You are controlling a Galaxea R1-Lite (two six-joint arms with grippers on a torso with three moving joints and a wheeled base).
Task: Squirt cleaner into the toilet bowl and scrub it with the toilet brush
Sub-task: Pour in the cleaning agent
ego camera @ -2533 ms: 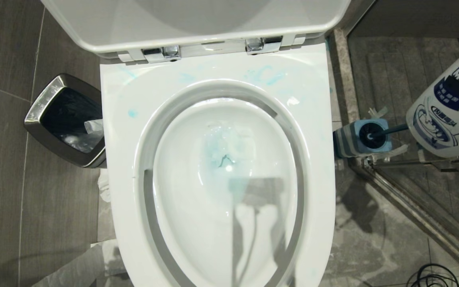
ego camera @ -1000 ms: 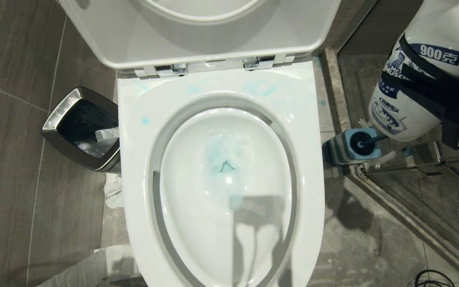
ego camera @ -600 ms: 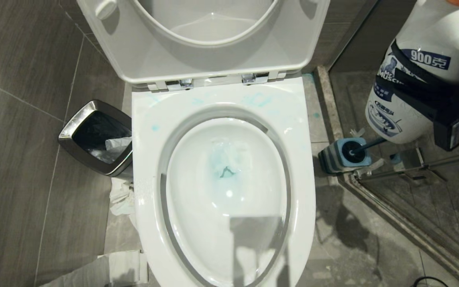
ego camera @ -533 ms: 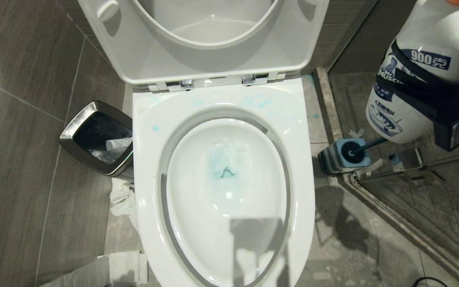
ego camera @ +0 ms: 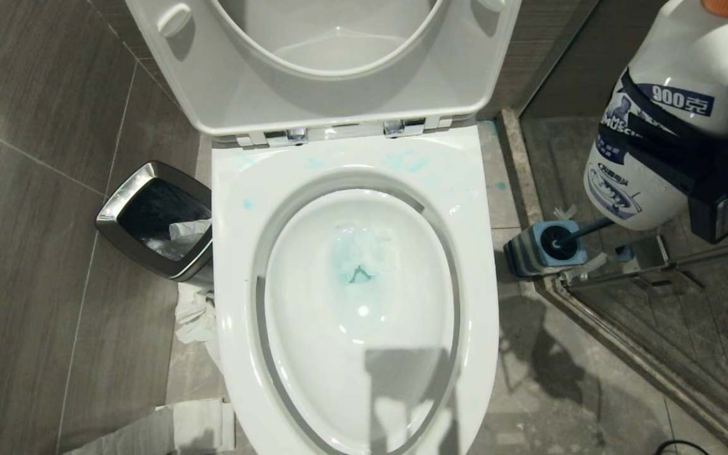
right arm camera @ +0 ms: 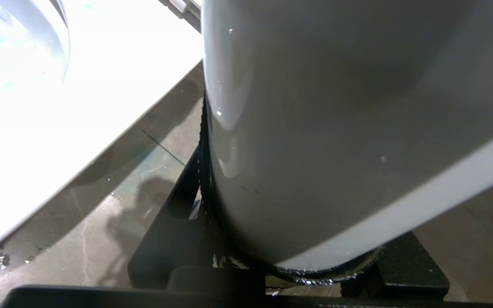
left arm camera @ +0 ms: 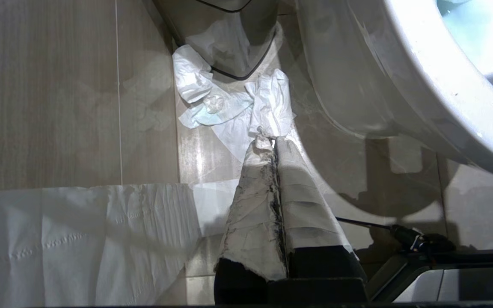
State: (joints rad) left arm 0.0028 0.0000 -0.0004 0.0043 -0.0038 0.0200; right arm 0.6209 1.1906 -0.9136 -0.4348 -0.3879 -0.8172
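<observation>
A: Item, cleaner (ego camera: 673,120): how much shows?
B: Partial. Orange cap cut by the head view's top edge; label crossed by the black right gripper (ego camera: 686,164), whose far finger is hidden behind the bottle. Right wrist view: bottle wall fills much of the picture, no label legible.
A: Item, toilet brush (ego camera: 582,229)?
B: Bristle head sunk in its holder (ego camera: 531,249); handle passes behind the bottle, end unseen.
A: Item, toilet bowl (ego camera: 237,265)?
B: Front rim cut by the bottom edge; lid (ego camera: 225,82) cut at top.
A: Item, waste bin (ego camera: 149,215)?
B: One corner hidden behind the bowl.
</observation>
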